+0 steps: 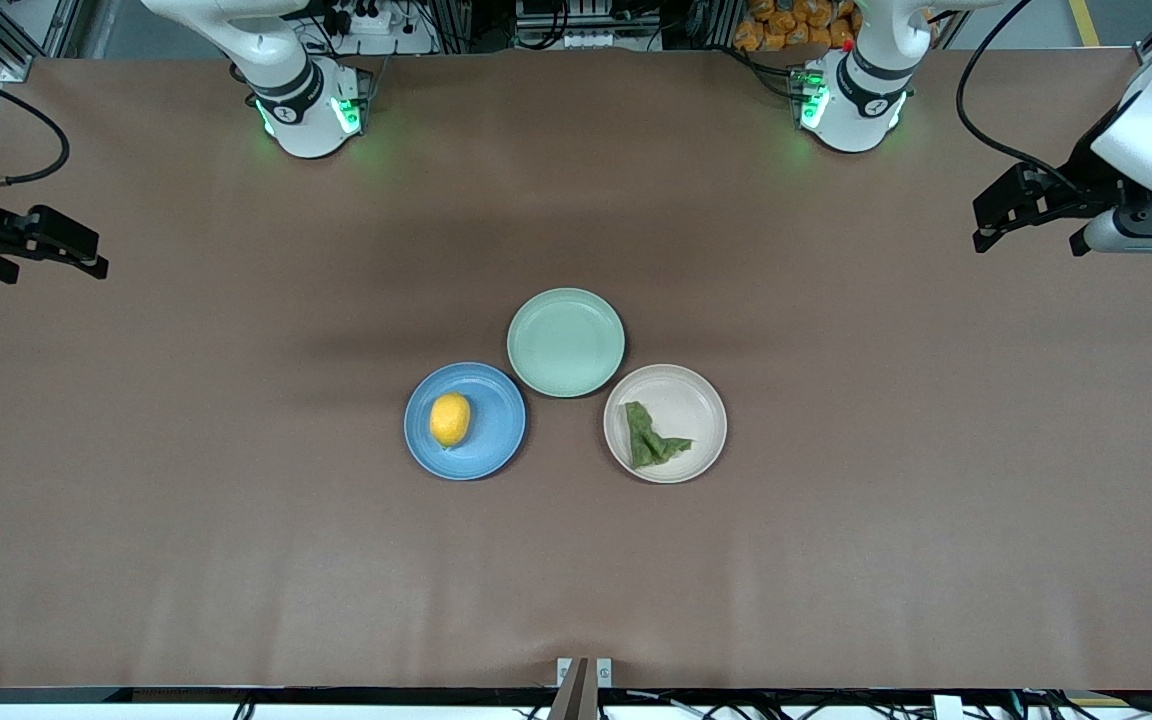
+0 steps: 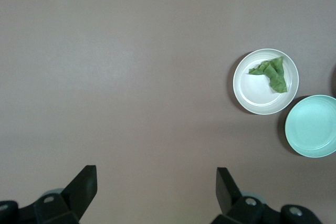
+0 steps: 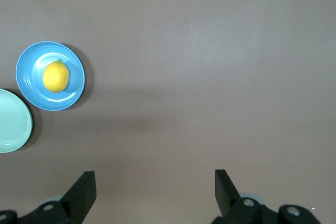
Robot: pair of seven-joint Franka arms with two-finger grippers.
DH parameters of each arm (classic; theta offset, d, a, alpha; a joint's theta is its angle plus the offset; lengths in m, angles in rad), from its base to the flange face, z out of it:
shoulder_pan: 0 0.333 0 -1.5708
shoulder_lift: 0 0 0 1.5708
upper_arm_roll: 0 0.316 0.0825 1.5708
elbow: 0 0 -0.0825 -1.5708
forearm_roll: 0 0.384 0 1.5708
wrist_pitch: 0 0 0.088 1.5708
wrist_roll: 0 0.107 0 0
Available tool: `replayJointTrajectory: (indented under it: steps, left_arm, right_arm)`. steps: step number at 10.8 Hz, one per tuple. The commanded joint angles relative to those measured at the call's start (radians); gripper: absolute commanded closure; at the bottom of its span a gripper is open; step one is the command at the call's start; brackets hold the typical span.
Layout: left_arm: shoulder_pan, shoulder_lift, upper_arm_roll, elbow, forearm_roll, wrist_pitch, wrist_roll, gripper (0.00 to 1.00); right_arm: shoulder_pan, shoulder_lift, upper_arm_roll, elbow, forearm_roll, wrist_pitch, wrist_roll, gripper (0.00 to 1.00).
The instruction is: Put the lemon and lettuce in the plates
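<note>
Brown paper covers the long work table (image 1: 236, 560), with both robot bases along its upper edge and three plates grouped at the middle. At the right arm's end, the right gripper (image 1: 86, 262) hangs over bare table, fingers spread wide and holding nothing. The lemon (image 1: 450, 419) lies in the blue plate (image 1: 496, 455), resting on its side off centre. Touching that plate's rim is a pale green plate (image 1: 566, 342), which sits empty. The lettuce (image 1: 651, 437) lies crumpled in the white plate (image 1: 706, 400), inside the rim. At the left arm's end, the left gripper (image 1: 1026, 235) hangs over bare table, equally wide open and empty. Both items appear placed, so the task looks finished. Remaining risk is small: a jolt to the table could roll the lemon against the shallow rim.
</note>
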Motion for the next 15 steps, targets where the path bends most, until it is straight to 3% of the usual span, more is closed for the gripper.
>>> replayJointTrajectory:
  steps: [1, 15]
  left_arm:
    - [0.003, -0.005, -0.007, 0.015, 0.006, -0.021, 0.019, 0.00]
    - [0.003, -0.034, -0.001, 0.012, 0.002, -0.032, 0.011, 0.00]
  right_arm:
    - [-0.013, 0.011, 0.006, 0.018, 0.005, -0.002, -0.001, 0.00]
    - [-0.014, 0.011, 0.005, 0.018, 0.001, -0.002, -0.001, 0.00]
